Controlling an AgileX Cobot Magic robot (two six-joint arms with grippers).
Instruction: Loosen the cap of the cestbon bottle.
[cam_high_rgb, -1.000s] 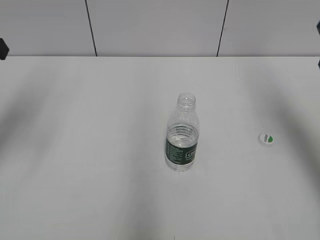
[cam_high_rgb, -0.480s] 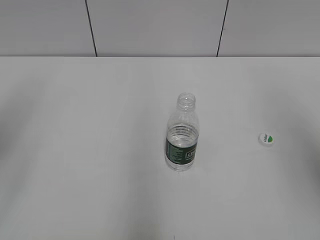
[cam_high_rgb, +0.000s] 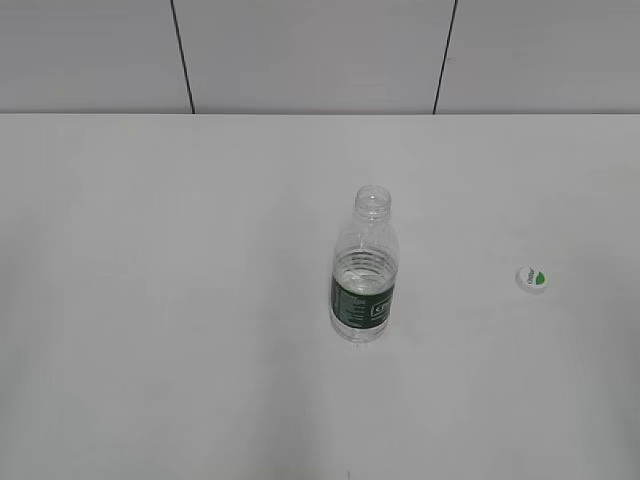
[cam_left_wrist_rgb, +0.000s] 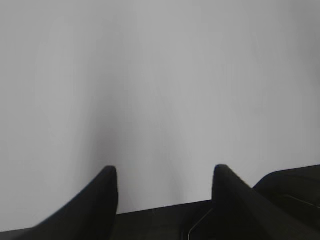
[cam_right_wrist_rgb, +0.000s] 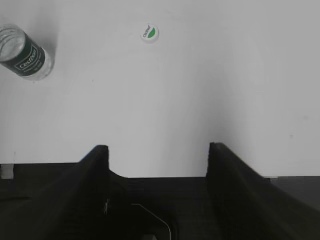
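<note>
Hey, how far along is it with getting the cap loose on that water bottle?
It looks finished. The cap is fully off, lying on the table to the right of the cestbon bottle, which stands upright with an open neck. Nothing is in hand: the left gripper and right gripper are open and empty. Nothing appears left.

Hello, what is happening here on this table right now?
Nothing is being handled at this moment. The cestbon bottle stands upright and open on the white table. Its cap is already off and lies apart, to the bottle's right. The left gripper and right gripper are open and empty, away from both.
</note>
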